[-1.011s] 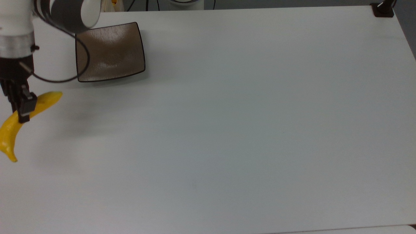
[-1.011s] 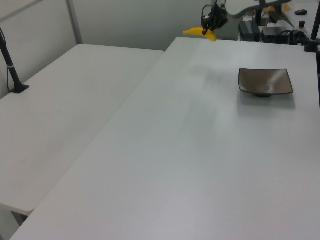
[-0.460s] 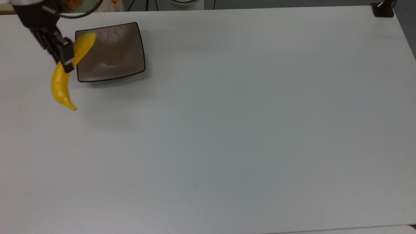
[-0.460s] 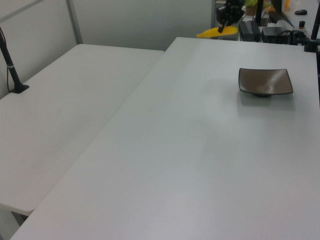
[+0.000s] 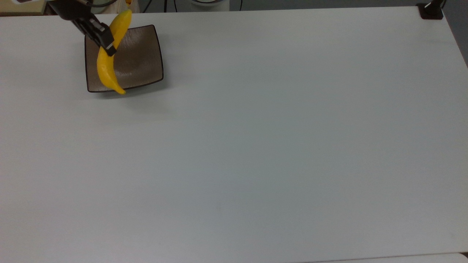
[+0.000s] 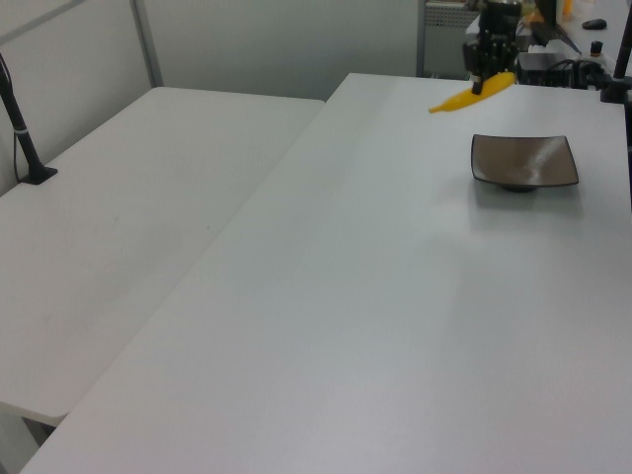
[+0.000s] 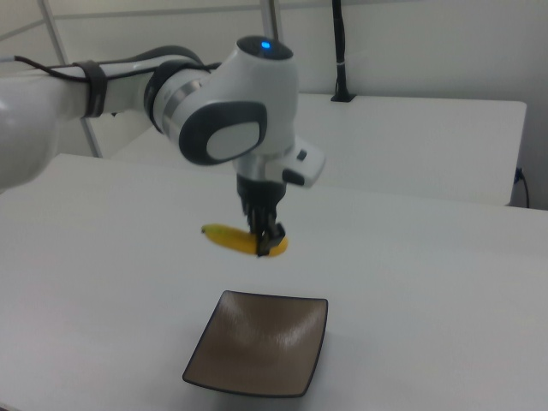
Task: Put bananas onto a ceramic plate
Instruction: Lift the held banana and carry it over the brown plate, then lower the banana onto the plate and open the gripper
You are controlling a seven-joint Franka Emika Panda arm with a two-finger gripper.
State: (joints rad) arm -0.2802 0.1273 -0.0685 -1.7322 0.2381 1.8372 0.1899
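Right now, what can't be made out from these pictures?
- Top view: the tool covers part of the banana, hiding the contact.
- Right view: the tool hides part of the banana right of its middle.
- Left view: the gap between banana and plate is unreadable.

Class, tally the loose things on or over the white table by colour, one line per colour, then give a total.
Yellow: 1, the banana, held in the pincer
Brown: 1, the plate
Total: 2
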